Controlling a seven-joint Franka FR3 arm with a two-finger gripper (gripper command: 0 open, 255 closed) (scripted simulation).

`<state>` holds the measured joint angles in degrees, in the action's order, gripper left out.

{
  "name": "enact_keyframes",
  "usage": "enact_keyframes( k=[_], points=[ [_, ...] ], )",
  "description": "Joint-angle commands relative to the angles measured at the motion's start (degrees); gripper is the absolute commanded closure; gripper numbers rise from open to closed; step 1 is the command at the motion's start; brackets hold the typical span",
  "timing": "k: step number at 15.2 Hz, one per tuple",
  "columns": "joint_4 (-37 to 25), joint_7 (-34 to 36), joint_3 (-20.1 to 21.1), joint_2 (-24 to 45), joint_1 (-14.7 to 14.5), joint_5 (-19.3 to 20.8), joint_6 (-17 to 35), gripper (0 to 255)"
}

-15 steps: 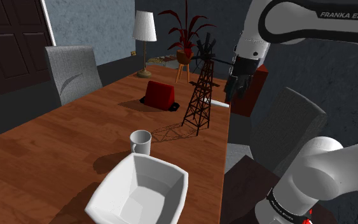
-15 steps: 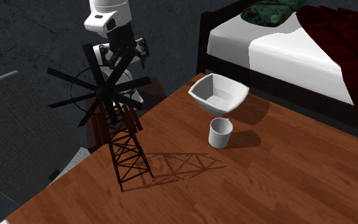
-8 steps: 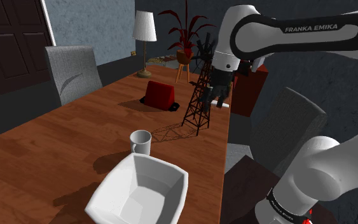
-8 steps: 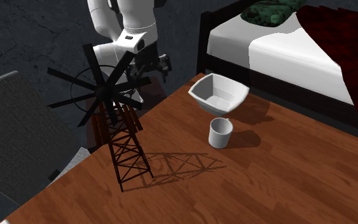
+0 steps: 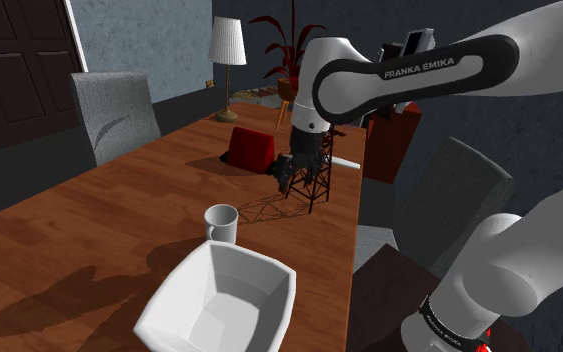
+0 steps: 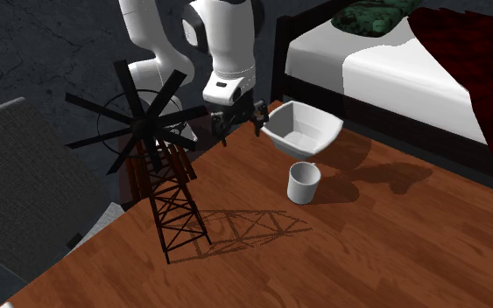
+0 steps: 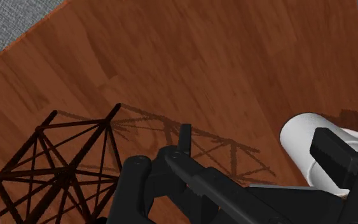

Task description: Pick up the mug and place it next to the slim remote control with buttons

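One mug [image 5: 221, 222], one bowl [image 5: 184, 285], one windmill model [image 6: 137, 129].

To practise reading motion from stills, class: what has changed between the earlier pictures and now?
The gripper swung in from beyond the table's edge, over the table and lower, near the windmill model, towards the mug. It has taken hold of nothing. The mug, white bowl, windmill model and red object stayed where they were.
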<state>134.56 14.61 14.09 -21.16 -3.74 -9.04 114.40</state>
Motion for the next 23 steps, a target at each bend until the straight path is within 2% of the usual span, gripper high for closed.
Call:
enact_keyframes(
  k=[1, 6, 12, 19, 23],
  points=[
    [-2.4, 2.4, 1.8, 4.8, -0.2, 0.4, 2.8, 0],
    [-8.0, 8.1, 5.0, 15.3, -0.8, 3.1, 8.3, 0],
    [-16.9, 15.3, 7.0, 28.1, -2.6, 8.5, 12.3, 0],
    [-15.0, 16.3, 6.8, 31.2, -3.1, 10.0, 17.2, 0],
    [-14.9, 16.4, 6.8, 31.5, -3.2, 10.1, 17.6, 0]
  ],
)
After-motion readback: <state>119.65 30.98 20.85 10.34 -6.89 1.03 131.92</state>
